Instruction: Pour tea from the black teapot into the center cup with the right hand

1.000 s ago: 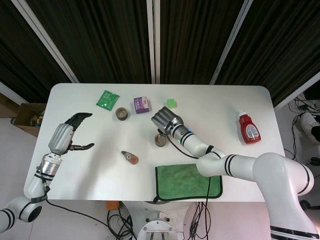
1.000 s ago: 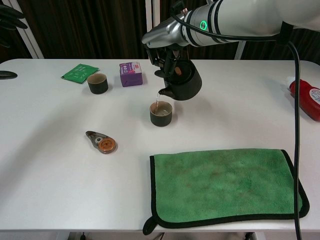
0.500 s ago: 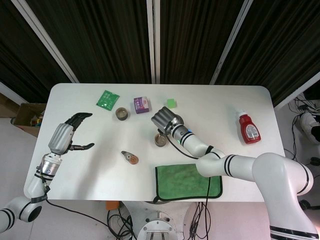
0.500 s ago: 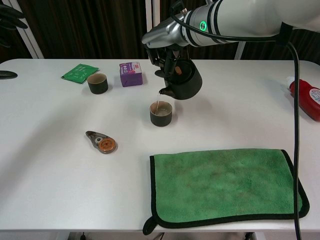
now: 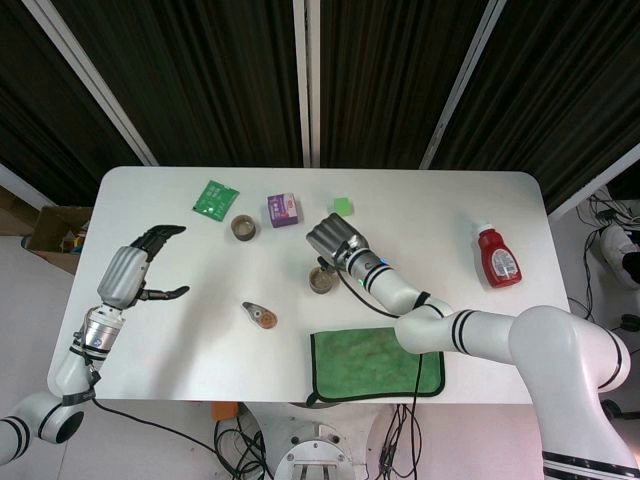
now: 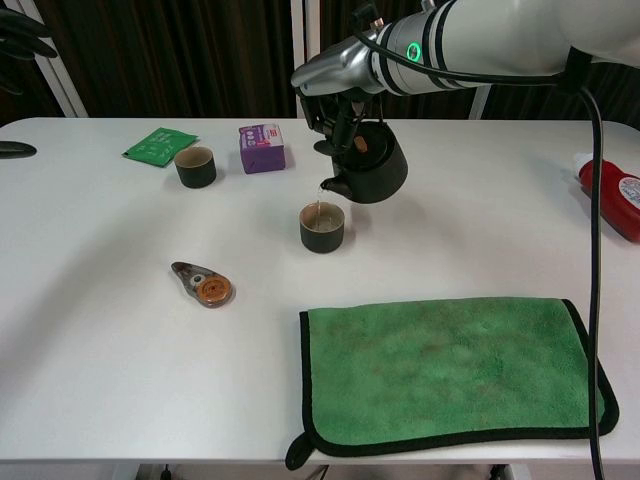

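Chest view shows black teapot (image 6: 368,170) tilted over center cup (image 6: 323,227) (head view hides it) —

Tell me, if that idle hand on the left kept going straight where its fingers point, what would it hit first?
Probably nothing at first: the left hand points up-right over bare table. The green packet lies roughly along that line, though depth is hard to judge.

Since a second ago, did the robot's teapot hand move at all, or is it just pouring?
The right hand and the black teapot it holds barely moved, the spout staying tipped over the center cup with a thin stream still falling. The left hand hovers open as before. The other cup, purple box and green cloth did not move.
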Tool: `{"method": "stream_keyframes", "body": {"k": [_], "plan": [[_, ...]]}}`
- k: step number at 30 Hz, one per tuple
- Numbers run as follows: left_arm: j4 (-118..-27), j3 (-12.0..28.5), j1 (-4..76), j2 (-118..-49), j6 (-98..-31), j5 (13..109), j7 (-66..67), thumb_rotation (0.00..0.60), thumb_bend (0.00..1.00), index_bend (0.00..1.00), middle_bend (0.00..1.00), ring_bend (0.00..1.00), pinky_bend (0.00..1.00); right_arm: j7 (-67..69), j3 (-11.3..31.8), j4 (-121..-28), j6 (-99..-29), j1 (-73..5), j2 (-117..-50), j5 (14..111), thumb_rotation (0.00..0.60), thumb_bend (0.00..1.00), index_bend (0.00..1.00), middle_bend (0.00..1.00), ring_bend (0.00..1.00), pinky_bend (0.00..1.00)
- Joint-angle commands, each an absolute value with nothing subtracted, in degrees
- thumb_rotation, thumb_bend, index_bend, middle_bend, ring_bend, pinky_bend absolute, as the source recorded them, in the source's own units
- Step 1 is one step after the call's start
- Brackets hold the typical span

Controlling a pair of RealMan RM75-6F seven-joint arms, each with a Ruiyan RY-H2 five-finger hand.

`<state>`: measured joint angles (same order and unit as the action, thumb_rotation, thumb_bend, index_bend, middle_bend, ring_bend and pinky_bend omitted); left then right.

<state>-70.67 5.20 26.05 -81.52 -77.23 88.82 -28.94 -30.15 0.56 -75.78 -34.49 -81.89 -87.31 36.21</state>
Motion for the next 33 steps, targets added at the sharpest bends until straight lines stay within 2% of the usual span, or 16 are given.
{"method": "stream_keyframes", "body": {"k": [1,18,27,33], "plan": [[-70.64,5.18,26.07,-81.54,-77.15,88.79,-28.94,0.600,0.06,0.17,0.18,0.16,0.30,-28.89,1.17,-75.66,-34.21,-81.20,-87.36,37.00,0.584,0.84,1.00,0.95,0.78,0.49],[-70.74,5.15,26.06,-81.52,-77.13,88.76,-28.87,0.600,0.06,0.17,0.18,0.16,0.30,-19.26,6.16,-76.62,-35.05,-76.36,-86.40,44.45,0.587,0.83,1.00,0.95,0.78,0.50],[-70.72,5.05,26.09,-81.71,-76.88,88.70,-28.56,0.600,0.06,0.17,0.18,0.16,0.30,-10.09,8.08,-79.58,-37.12,-69.83,-83.41,51.97,0.588,0.83,1.00,0.95,0.78,0.50],[-70.69,4.98,26.03,-81.91,-76.79,88.59,-28.13,0.600,0.06,0.17,0.18,0.16,0.30,-4.21,7.70,-82.56,-39.13,-64.48,-80.29,57.72,0.590,0.83,1.00,0.95,0.78,0.50]]}}
